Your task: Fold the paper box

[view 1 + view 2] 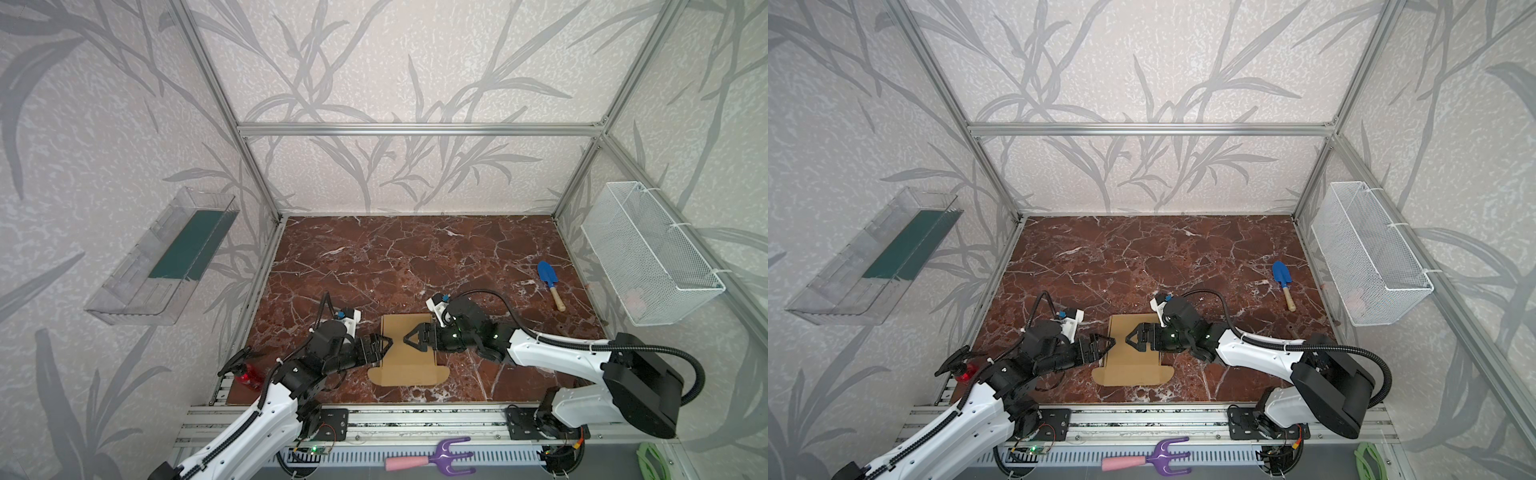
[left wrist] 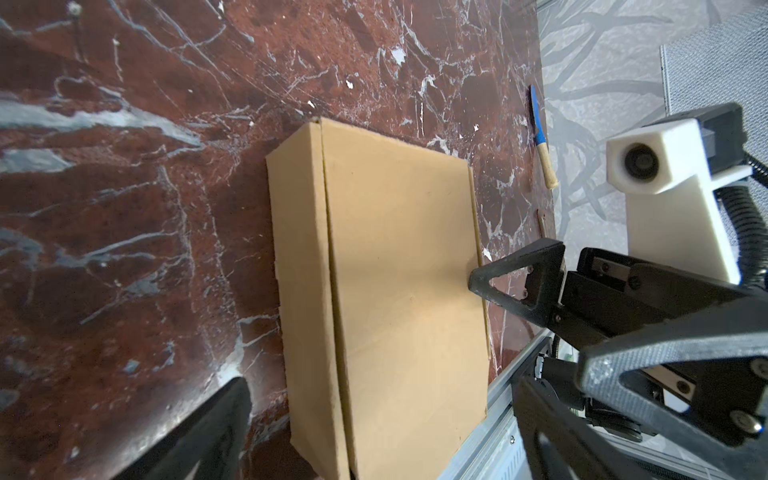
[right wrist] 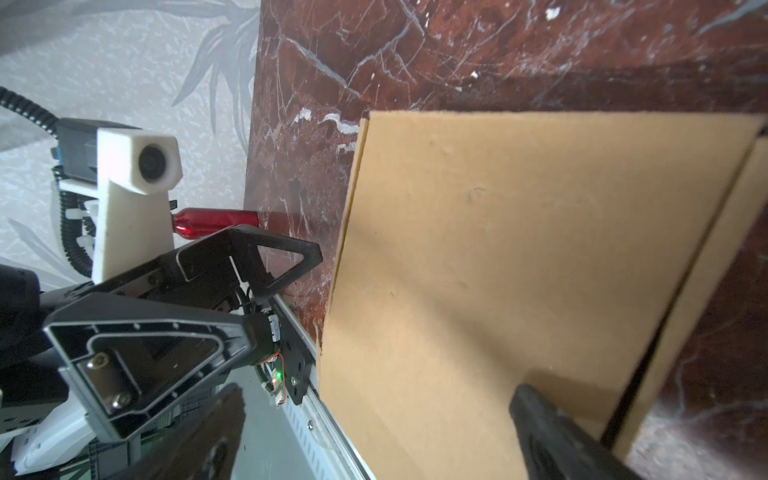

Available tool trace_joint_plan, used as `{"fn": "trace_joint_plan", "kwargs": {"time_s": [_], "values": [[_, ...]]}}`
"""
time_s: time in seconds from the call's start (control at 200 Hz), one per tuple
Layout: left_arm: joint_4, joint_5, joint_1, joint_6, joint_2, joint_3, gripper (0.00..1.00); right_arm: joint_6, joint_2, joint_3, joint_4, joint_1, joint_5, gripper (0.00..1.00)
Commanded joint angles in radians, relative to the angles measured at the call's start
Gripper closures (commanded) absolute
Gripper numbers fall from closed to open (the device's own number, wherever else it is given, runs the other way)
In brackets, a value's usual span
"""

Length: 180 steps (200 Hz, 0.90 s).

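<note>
The paper box (image 1: 409, 365) (image 1: 1131, 365) is a tan cardboard box, partly folded with its lid down, on the marble table (image 1: 415, 257) near the front middle, with rounded tabs at its near corners. A side strip is creased along one edge of its main panel (image 2: 399, 270) (image 3: 519, 249). My left gripper (image 1: 385, 349) (image 1: 1106, 347) (image 2: 382, 380) is open at the box's left edge, holding nothing. From the right, my right gripper (image 1: 409, 338) (image 1: 1130, 337) (image 3: 374, 399) reaches low over the panel, open too. The two grippers face each other, tips a short way apart. Whether either touches the cardboard does not show.
A blue trowel (image 1: 549, 283) lies at the right of the table. A red bottle (image 1: 248, 376) sits at the front left corner. A wire basket (image 1: 652, 253) hangs on the right wall, a clear bin (image 1: 162, 257) on the left wall. A purple hand rake (image 1: 432, 457) lies before the front rail.
</note>
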Motion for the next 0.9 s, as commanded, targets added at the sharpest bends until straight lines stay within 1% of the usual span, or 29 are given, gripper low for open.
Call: {"fn": "trace_joint_plan", "kwargs": {"time_s": [0.0, 0.13, 0.28, 0.41, 0.5, 0.6, 0.895], "values": [[0.077, 0.006, 0.000, -0.028, 0.011, -0.024, 0.01, -0.013, -0.005, -0.009, -0.041, 0.007, 0.078, 0.01], [0.121, -0.009, 0.001, -0.029, 0.038, -0.028, 0.01, -0.036, -0.035, -0.007, -0.081, 0.006, 0.121, 0.01], [0.140, -0.028, 0.000, -0.017, 0.083, -0.017, 0.01, -0.097, -0.113, 0.038, -0.210, 0.008, 0.190, 0.01], [0.226, 0.001, 0.000, -0.044, 0.149, -0.036, 0.01, -0.112, -0.150, 0.038, -0.287, 0.009, 0.233, 0.00], [0.261, 0.011, 0.000, -0.050, 0.183, -0.043, 0.01, -0.115, -0.151, 0.019, -0.313, 0.023, 0.270, 0.03], [0.290, 0.003, 0.000, -0.056, 0.194, -0.044, 0.01, -0.113, -0.131, -0.004, -0.287, 0.040, 0.289, 0.04], [0.421, 0.011, -0.008, -0.085, 0.295, -0.035, 0.01, -0.090, -0.012, -0.016, -0.113, 0.041, 0.197, 0.05]]}}
